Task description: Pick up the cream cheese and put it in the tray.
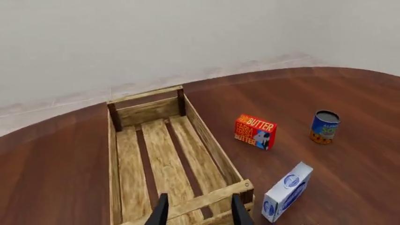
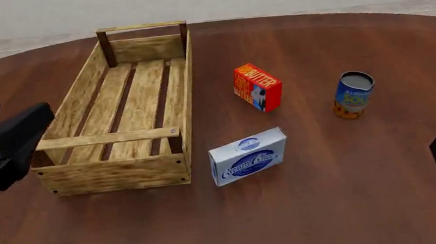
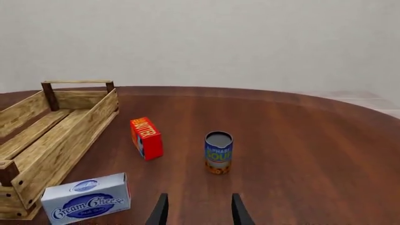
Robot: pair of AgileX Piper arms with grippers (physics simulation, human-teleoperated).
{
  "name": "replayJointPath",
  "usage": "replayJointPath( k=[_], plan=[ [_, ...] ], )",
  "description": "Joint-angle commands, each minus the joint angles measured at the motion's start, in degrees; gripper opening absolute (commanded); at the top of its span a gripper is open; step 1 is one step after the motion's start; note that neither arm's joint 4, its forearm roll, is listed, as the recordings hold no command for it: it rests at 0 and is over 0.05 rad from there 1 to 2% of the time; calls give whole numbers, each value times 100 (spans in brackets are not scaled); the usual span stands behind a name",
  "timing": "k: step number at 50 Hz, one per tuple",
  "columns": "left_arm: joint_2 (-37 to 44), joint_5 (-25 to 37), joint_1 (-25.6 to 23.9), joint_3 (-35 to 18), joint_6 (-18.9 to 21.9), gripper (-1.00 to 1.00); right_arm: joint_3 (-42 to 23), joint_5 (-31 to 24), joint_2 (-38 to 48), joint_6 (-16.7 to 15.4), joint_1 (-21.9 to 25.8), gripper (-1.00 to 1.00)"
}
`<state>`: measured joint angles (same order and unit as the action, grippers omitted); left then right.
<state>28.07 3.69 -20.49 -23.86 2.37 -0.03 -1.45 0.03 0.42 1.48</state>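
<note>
- On the dark wooden desk [image 2: 330, 207], the cream cheese [image 2: 249, 155] stood on its long edge just beside the near right corner of the tray [image 2: 69, 171], not touching it as far as I could see. Standing on so narrow a base, it looked easy to knock flat with a glancing touch from one finger.
- The left gripper [image 1: 198, 212] hung over the tray's near end with its fingers spread and nothing between them; the right gripper [image 3: 198, 210] was low at the near right of the desk, also spread and empty. Neither was anywhere close to the box.
- The narrow gap between box and tray wall seemed the main hazard: a finger coming down on that side could catch the crate's slats or handle frame and shove the whole tray.
- A grip across the long face might have been too wide for the fingers; I judged the thin dimension the safer bite, though that meant lining up squarely with a box sitting at a slight angle.
- The butter box [image 2: 258, 87] stood further back and the soup can [image 2: 352, 94] off to the right, both well apart from the target, so a mistaken grab looked unlikely, but a sweeping right-arm approach might still clip the can.
- Lifting too low over the tray's side rail could have snagged the box and torn it loose.
</note>
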Motion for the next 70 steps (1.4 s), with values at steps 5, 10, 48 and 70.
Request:
replayJointPath(
  k=[5,10,48,70],
  plan=[
    [996,-103,-683,-644,30,100,2,-39,-2,15,86,100],
    [1340,-93,-845,-943,65,100,2,-60,-2,18,105,100],
    [3719,464,-2109,-2687,405,100,3,-155,-3,99,155,100],
    [4765,889,-2436,-3377,841,100,3,-155,-3,99,155,100]
  ],
)
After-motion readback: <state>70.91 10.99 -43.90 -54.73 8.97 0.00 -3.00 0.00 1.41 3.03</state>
